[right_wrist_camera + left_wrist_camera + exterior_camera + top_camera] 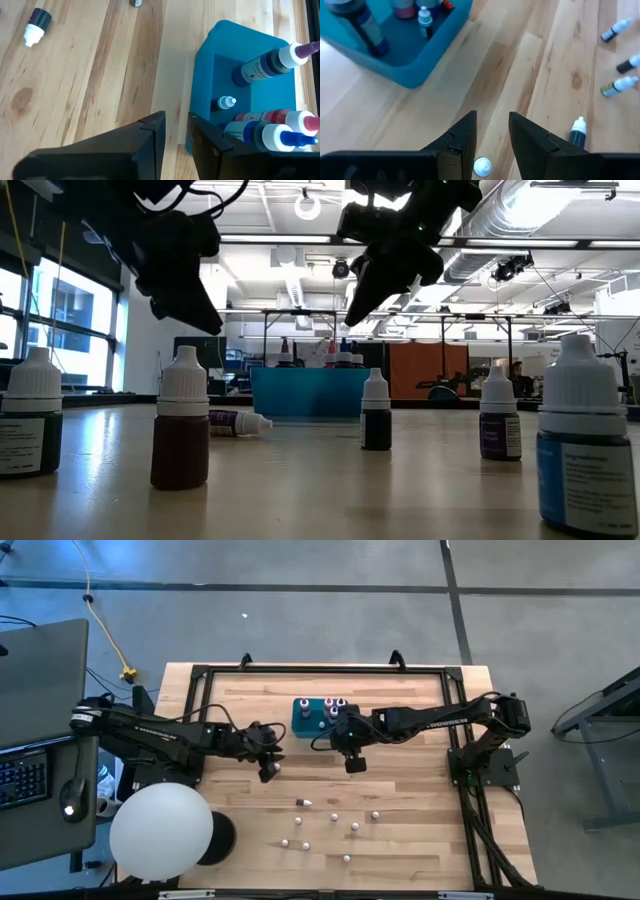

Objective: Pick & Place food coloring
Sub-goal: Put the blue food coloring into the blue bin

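Several tiny white-capped food coloring bottles (334, 814) stand on their bases on the near half of the table. One of them (303, 802) lies on its side. The teal box (305, 720) sits mid-table and holds larger bottles (260, 67) and one tiny bottle (226, 103). My left gripper (268, 772) hangs open in the air, left of and nearer than the box, holding nothing. A white cap (481, 166) shows on the table below its fingers. My right gripper (355, 762) is nearly shut, raised just off the box's near side (197, 115).
A big white ball (160, 832) on a dark base stands at the table's near left corner. A black frame rail (320, 667) runs round the table's edges. A laptop (40, 690) sits off the left side. Bare wood (230, 710) lies left of the box.
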Available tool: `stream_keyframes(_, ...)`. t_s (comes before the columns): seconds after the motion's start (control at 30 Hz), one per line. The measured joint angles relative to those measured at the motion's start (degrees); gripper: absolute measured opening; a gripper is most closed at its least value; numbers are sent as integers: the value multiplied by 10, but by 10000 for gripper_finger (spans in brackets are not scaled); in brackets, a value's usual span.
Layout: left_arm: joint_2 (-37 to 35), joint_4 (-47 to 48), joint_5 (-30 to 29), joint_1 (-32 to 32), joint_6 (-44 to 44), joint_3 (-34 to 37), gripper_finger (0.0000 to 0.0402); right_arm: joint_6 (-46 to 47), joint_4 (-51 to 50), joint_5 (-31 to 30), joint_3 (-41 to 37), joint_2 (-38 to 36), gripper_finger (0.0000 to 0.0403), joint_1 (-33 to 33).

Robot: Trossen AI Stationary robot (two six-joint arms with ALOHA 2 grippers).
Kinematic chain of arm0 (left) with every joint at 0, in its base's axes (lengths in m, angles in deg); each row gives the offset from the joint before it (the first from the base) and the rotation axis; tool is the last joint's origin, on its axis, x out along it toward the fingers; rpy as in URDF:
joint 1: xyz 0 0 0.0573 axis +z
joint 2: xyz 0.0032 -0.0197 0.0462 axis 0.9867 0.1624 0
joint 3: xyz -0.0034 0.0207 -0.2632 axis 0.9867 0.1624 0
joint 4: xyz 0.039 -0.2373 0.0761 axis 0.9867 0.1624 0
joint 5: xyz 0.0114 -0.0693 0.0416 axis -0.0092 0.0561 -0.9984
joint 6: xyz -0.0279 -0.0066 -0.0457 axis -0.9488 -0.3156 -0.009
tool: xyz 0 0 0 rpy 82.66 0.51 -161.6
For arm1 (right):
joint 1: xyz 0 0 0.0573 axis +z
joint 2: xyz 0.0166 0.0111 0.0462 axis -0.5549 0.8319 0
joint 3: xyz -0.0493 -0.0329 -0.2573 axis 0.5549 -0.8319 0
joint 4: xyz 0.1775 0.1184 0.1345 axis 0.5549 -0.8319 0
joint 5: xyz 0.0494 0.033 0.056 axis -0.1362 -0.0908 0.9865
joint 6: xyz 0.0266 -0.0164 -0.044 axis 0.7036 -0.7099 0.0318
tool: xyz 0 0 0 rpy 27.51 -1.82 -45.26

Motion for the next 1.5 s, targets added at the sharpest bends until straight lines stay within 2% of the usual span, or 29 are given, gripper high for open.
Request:
stream_keyframes(0.13, 0, 0, 25, 0, 33, 0, 113, 0, 0, 2, 0, 0, 74, 0)
stream_keyframes(0.27, 2, 0, 23, 0, 33, 0, 113, 3, 0, 4, 0, 0, 74, 0)
stream_keyframes(0.57, 76, -17, 25, 0, 33, 0, 113, 50, -3, 63, 0, 0, 74, 0)
stream_keyframes(1.03, 100, 42, 63, 0, 3, 0, 113, 49, -3, 64, 0, 0, 74, 0)
stream_keyframes(1.5, 120, 40, 37, 0, 2, 0, 113, 49, -3, 64, 0, 0, 74, 0)
